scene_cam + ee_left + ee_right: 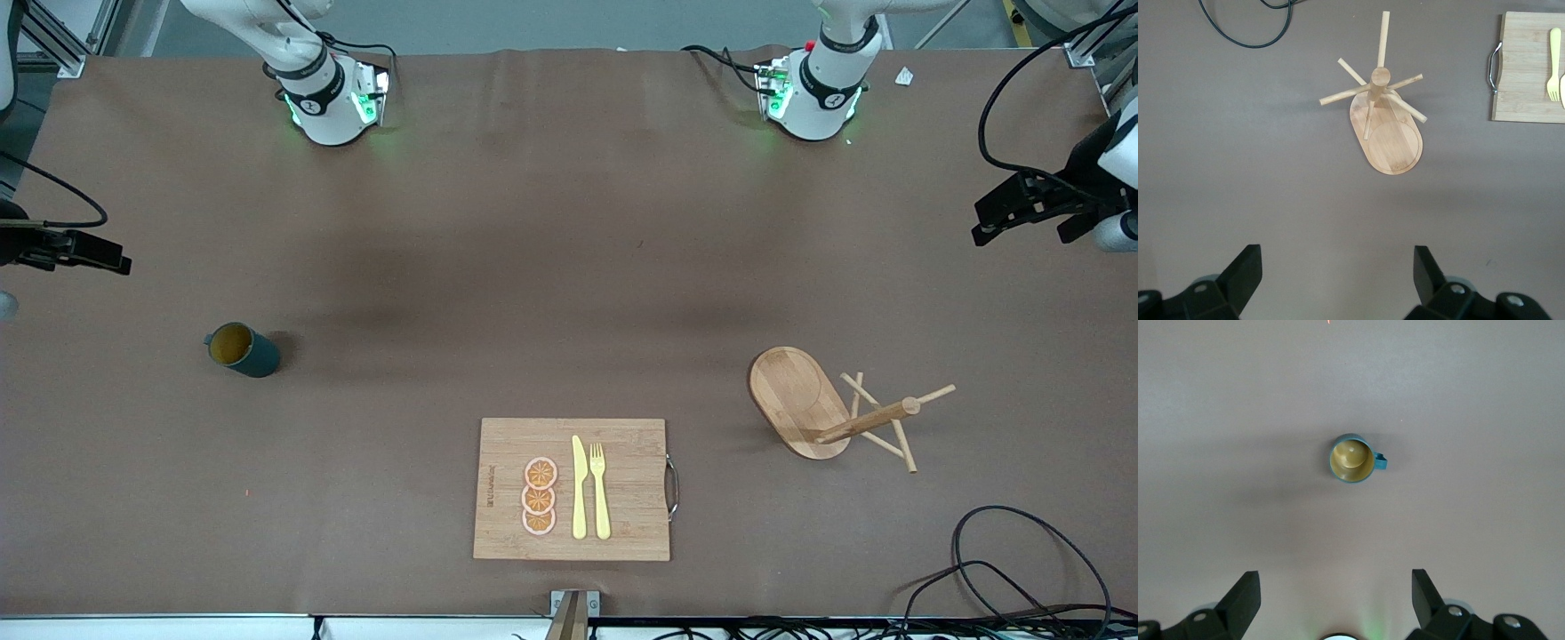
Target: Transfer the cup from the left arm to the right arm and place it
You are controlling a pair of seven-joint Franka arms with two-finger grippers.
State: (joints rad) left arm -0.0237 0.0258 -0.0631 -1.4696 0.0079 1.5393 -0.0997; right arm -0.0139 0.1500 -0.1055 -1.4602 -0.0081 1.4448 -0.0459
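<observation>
The dark teal cup (242, 349) with a mustard-yellow inside stands upright on the brown table toward the right arm's end. It also shows in the right wrist view (1351, 459), its small handle to one side. My right gripper (93, 253) hangs high over the table's edge at that end, open and empty (1335, 581), well apart from the cup. My left gripper (1009, 213) hangs high over the left arm's end of the table, open and empty (1336, 257). It is far from the cup.
A wooden mug tree (800, 400) with several pegs stands toward the left arm's end, also in the left wrist view (1388, 133). A wooden cutting board (631, 480) near the front edge holds three orange slices, a yellow knife and a fork. Black cables (1005, 569) lie at the front corner.
</observation>
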